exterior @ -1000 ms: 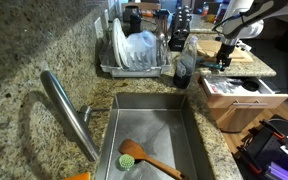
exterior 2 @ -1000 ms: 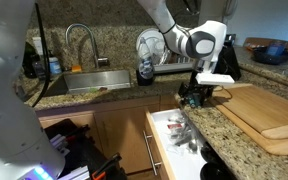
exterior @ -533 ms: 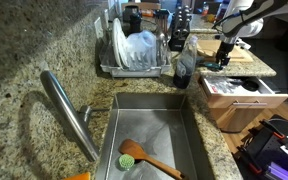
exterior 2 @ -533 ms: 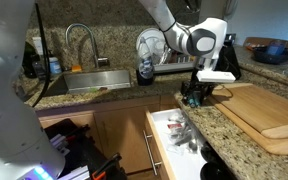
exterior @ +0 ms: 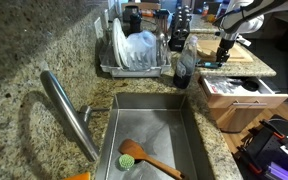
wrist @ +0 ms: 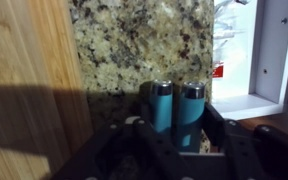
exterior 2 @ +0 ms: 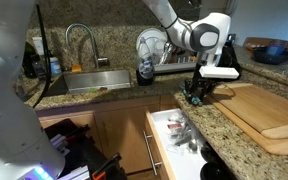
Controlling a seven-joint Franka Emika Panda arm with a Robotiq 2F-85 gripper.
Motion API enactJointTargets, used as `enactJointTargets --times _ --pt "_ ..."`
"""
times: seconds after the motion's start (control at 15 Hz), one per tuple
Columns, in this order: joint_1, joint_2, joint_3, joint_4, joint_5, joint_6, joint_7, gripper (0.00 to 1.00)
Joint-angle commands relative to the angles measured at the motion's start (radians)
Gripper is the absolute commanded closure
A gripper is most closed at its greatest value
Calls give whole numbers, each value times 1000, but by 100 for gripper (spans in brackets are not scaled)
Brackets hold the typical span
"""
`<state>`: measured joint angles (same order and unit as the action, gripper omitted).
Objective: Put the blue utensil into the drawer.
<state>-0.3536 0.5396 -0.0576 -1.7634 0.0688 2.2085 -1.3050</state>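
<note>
The blue utensil (wrist: pixel 164 106) shows in the wrist view as two teal-blue handles side by side with metal ends, upright between the dark jaws. My gripper (wrist: pixel 176 125) is shut on it, just above the granite counter between the wooden cutting board (wrist: pixel 24 60) and the drawer (wrist: pixel 256 60). In both exterior views the gripper (exterior: pixel 223 60) (exterior 2: pixel 197 93) points down at the counter's edge beside the open drawer (exterior: pixel 246 104) (exterior 2: pixel 160 150). The utensil is only a small teal spot (exterior: pixel 212 66) there.
The drawer holds several small items. A sink (exterior: pixel 189 140) with a brown wooden spoon (exterior: pixel 154 160) and a green scrubber (exterior: pixel 127 159), a faucet (exterior: pixel 69 110), a dish rack (exterior: pixel 134 50) and a dark bottle (exterior: pixel 182 65) lie along the counter. The cutting board (exterior 2: pixel 269 110) sits beside the gripper.
The jaws have closed on the blue utensil. The wrist has risen slightly above the counter.
</note>
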Motion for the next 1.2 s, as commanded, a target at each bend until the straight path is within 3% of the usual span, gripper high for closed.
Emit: enactJointTargets --times 0.0,0.27,0.67,0.93,1.0,1.07,1.13 --pt "-22 26 23 96 49 -115 -26 72" --pt "-28 -40 34 157 88 -311 -117 72" --pt "10 -114 -52 228 -85 -696 -88 72" --pt "11 -138 -97 222 -191 -795 -44 72" --pt "9 -138 -103 224 -194 -800 -25 27" --pt "2 -128 -91 232 -171 -780 -59 45" --pt "1 -128 -96 232 -178 -785 -48 40"
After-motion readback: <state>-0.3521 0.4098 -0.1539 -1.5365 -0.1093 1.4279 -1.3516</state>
